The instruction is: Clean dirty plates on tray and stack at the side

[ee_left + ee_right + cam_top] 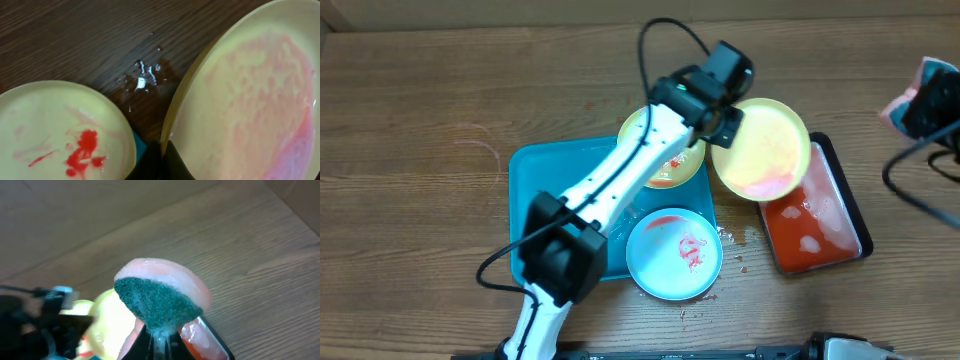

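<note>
My left gripper (724, 124) is shut on the rim of a yellow-green plate (761, 150), holding it tilted over the table and the black tray's far end. Its face carries a thin pink film (250, 95); the jaws (161, 162) pinch its edge. A second yellow-green plate (670, 170) with red sauce (82, 150) lies on the turquoise tray (545, 175), partly under my arm. A pale blue-white plate (675, 255) smeared red sits at the tray's front right corner. My right gripper (160, 342) is shut on a pink sponge (157, 297), green pad facing the camera, at the far right (923, 100).
A black tray (817, 218) of red liquid stands right of the turquoise tray, also in the right wrist view (212, 340). Wet drops (145, 80) and crumbs (735, 250) mark the wooden table. A black cable (910, 185) loops at the right edge.
</note>
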### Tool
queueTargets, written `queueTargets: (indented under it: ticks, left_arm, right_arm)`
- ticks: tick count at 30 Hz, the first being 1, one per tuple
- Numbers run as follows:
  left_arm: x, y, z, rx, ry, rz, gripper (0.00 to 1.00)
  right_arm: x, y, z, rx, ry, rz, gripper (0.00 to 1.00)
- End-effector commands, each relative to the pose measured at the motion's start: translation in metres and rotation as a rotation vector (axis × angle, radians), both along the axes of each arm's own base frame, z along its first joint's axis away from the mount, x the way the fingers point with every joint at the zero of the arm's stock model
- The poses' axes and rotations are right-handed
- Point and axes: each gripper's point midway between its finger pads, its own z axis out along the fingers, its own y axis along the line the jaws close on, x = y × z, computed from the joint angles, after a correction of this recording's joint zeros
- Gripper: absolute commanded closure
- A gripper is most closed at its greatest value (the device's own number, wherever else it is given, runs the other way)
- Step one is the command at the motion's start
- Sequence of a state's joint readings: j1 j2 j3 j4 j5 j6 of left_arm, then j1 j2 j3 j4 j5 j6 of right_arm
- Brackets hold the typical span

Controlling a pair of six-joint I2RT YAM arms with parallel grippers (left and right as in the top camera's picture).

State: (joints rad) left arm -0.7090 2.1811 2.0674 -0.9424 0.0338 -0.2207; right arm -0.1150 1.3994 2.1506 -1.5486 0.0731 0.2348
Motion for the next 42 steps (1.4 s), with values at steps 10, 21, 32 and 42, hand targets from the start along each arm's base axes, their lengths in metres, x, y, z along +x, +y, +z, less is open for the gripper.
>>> queueTargets:
  ticks: [10,21,32,42]
  left_arm:
    - [-0.013,-0.051,0.018,0.242,-0.315,-0.135,0.96]
    - [-0.024,-0.075,0.072,0.51,-0.695,-0.178,0.96]
    - [-0.027,-0.073,0.092,0.686,-0.828,-0.174,0.96]
    - [-0.035,-0.074,0.096,0.729,-0.861,-0.161,0.96]
  right_arm:
    - [-0.034,0.007,0.033,-0.007,-0.124,0.017,0.96]
    - [-0.034,0.007,0.035,-0.008,-0.133,0.016,0.96]
    - [-0.033,0.007,0.037,-0.009,-0.142,0.016,0.96]
    - [-0.033,0.007,0.038,-0.009,-0.146,0.016,0.96]
